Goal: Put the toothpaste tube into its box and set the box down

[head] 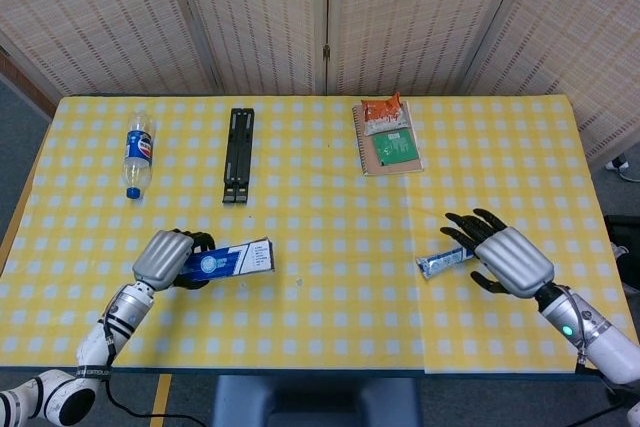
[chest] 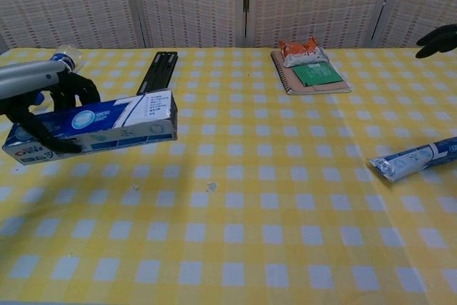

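In the head view, the cap end of the toothpaste tube [head: 443, 263] is hidden under the fingers of the right hand [head: 503, 257], and in the chest view that same end is cut off by the right edge, where only dark fingertips [chest: 437, 39] of that hand are seen. The left end of the toothpaste box [head: 226, 261] is covered by the left hand [head: 165, 258] in the head view. The print on the box [chest: 93, 132] is too small to be read.
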Controlling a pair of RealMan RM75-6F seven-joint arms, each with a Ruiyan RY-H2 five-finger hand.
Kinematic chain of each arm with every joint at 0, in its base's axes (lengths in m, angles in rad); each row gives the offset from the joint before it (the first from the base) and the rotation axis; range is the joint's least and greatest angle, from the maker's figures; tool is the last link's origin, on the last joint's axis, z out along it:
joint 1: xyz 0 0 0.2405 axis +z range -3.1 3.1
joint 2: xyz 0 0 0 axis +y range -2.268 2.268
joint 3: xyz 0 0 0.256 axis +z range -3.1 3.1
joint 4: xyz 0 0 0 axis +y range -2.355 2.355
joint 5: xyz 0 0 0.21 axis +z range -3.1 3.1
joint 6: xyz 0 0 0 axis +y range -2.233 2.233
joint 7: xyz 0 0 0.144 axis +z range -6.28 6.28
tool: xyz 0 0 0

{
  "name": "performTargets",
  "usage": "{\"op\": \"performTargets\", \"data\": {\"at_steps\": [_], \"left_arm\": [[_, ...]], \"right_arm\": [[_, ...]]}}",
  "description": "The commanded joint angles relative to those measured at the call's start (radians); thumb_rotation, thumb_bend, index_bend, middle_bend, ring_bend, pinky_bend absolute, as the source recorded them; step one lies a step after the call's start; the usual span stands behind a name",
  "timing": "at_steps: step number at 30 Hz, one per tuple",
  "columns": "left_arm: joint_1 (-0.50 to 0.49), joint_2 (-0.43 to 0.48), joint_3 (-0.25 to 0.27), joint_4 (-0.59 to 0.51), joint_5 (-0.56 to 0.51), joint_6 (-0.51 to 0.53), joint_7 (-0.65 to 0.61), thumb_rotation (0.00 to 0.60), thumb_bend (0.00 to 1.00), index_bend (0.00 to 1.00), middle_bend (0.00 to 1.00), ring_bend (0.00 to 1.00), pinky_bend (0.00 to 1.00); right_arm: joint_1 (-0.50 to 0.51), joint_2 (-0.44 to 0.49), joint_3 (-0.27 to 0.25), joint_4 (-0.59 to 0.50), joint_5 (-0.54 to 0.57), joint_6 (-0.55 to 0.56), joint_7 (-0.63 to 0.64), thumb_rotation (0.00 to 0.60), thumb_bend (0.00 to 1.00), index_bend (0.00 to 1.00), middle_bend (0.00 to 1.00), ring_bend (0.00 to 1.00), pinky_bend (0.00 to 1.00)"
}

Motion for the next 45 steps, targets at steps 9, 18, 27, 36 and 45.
{"op": "performTargets", "data": {"at_steps": [9,18,27,36,45], "left_arm": [[-0.001,-0.013,0.01,0.04,0.02,-0.022,-0.046,0.6,0.47,0.46,0.53,0.53,0.5],[0.0,-0.022,0.015,0.049,0.023,-0.027,-0.061,0.6,0.47,0.47,0.53,0.53,0.5],[-0.002,-0.028,0.016,0.061,0.042,-0.027,-0.089,0.6,0.47,0.48,0.53,0.52,0.5],[-0.005,-0.026,0.019,0.076,0.054,-0.037,-0.128,0.6,0.47,0.48,0.53,0.52,0.5],[-0.007,-0.002,0.023,0.097,0.068,-0.05,-0.186,0.6,0.47,0.48,0.53,0.53,0.5]], "right_arm": [[0.028,-0.112,-0.028,0.145,0.101,-0.101,-0.06,0.6,0.39,0.21,0.13,0.16,0.11],[0.051,-0.161,-0.062,0.247,0.078,-0.117,0.001,0.6,0.39,0.25,0.16,0.18,0.13],[0.071,-0.253,-0.081,0.336,0.089,-0.149,0.011,0.6,0.39,0.29,0.19,0.21,0.16],[0.094,-0.324,-0.079,0.406,0.088,-0.137,0.002,0.6,0.39,0.29,0.2,0.21,0.17],[0.112,-0.394,-0.084,0.466,0.104,-0.153,0.006,0.6,0.39,0.3,0.2,0.22,0.17]]}}
